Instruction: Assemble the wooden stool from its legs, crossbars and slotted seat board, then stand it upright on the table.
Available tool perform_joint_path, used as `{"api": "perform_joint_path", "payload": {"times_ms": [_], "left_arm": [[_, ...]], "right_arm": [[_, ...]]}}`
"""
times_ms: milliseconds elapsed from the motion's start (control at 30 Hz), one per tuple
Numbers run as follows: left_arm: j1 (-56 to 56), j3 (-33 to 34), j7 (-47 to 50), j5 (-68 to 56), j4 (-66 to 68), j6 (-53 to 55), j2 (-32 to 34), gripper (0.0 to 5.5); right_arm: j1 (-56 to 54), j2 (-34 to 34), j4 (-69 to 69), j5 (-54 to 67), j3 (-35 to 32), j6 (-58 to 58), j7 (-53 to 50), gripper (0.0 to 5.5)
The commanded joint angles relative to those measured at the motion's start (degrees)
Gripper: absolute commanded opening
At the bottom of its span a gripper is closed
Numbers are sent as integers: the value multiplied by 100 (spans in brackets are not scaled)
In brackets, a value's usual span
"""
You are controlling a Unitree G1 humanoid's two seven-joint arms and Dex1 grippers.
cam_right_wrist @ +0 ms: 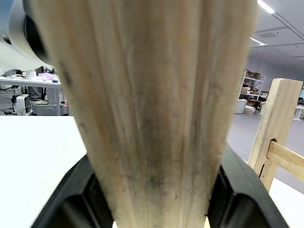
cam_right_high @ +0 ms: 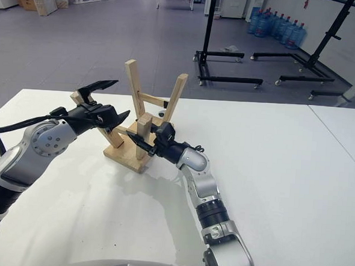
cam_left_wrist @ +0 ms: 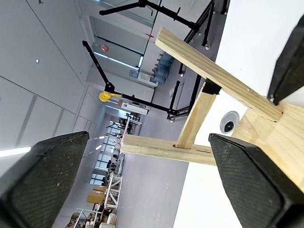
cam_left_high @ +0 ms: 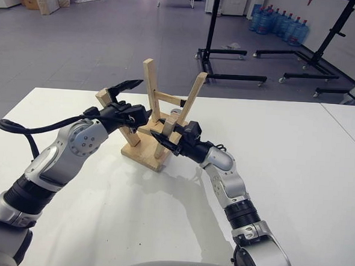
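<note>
Seemingly assembled, the stool point(cam_left_high: 155, 150) sits inverted near the tabletop's point(cam_left_high: 297, 152) far edge. Right gripper point(cam_left_high: 163, 132) clamps 1 leg point(cam_left_high: 160, 151), left gripper point(cam_left_high: 142, 99) gapes; uprighting remains.

Stool point(cam_left_high: 149, 77) sits upside down on the table point(cam_left_high: 297, 152), around the middle and toward the far edge. Its seat board point(cam_left_high: 141, 156) lies flat on the table with the legs pointing up. Two back legs point(cam_left_high: 193, 95) stand behind, with a crossbar point(cam_left_high: 167, 98) bridging them. The left leg point(cam_left_high: 103, 96) leans out on the left side. The left pincer point(cam_left_high: 146, 97) hangs at the stool's left, above the seat board and in front of that left leg, jaws apart. The right pincer point(cam_left_high: 168, 137) is on the near right side, clamped on the near leg point(cam_left_high: 159, 150) well above the board. On the floor behind the table, stands point(cam_left_high: 230, 58) are at the right, and water bottles point(cam_left_high: 281, 22) are farther back.
</note>
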Motion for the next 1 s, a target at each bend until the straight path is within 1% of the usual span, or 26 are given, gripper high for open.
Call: {"api": "perform_joint_path", "payload": {"times_ms": [33,200,367,700,767,800,833,900,933,1000], "left_arm": [[377,-165,-64,342,339,-205,-207,462],[982,-472,59,725,832,-557,-523,462],[1069,-436,20,848,851,-582,-721,462],[955,-203,-23,867,827,-588,-895,462],[776,173,-17,358,549,-334,-1185,462],[545,488,-36,-98,298,-15,-1442,462],[55,919,-65,-707,-13,530,-1754,462],[-999,1640,-40,-1589,-370,1453,-2171,462],[-1659,2045,76,-1979,-369,1879,-2271,462],[-2587,2631,250,-2533,-264,2488,-2308,462]], "right_arm": [[-80,39,-163,95,8,96,41,205],[-231,17,-380,-4,153,541,-14,205],[-380,0,-466,-131,267,953,-105,205],[-291,-11,-478,-87,154,1050,-196,205],[-250,-23,-499,-71,138,1051,-189,205],[-228,-37,-513,-57,124,1050,-180,205],[-203,-55,-540,-33,107,1059,-166,205],[-155,-89,-589,13,73,1070,-155,205],[-132,-108,-608,31,64,1065,-155,205],[-106,-138,-630,49,55,1057,-147,205]]}}
